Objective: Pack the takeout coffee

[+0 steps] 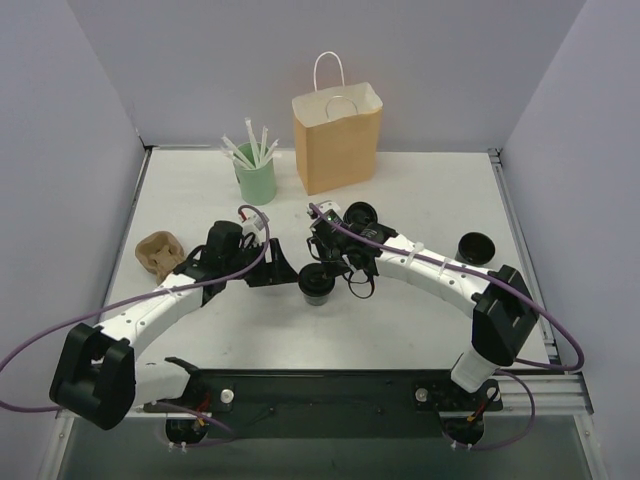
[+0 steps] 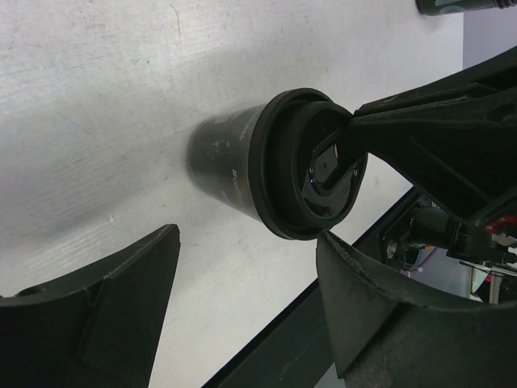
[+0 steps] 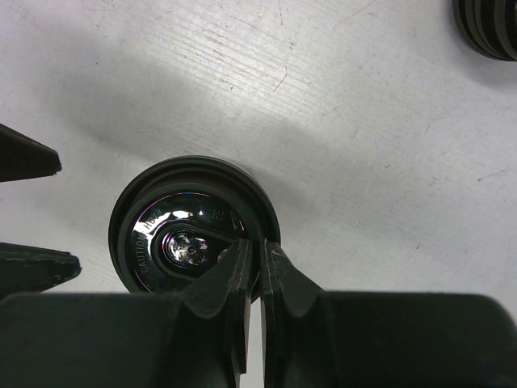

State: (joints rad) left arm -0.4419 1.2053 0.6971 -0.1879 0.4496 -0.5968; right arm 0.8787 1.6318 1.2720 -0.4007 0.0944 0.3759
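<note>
Well in front of the paper bag (image 1: 338, 140), you have the takeout coffee (image 1: 317, 284) upright on the counter (image 1: 420, 320), lid (image 3: 190, 234) on. Your right end effector (image 3: 258, 250) is pinched narrow, tips on the lid's rim. Your left end effector (image 2: 249, 236) gapes wide beside it, holding nothing.

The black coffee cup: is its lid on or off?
On. The lid covers the cup, seated around its rim in both wrist views.
</note>
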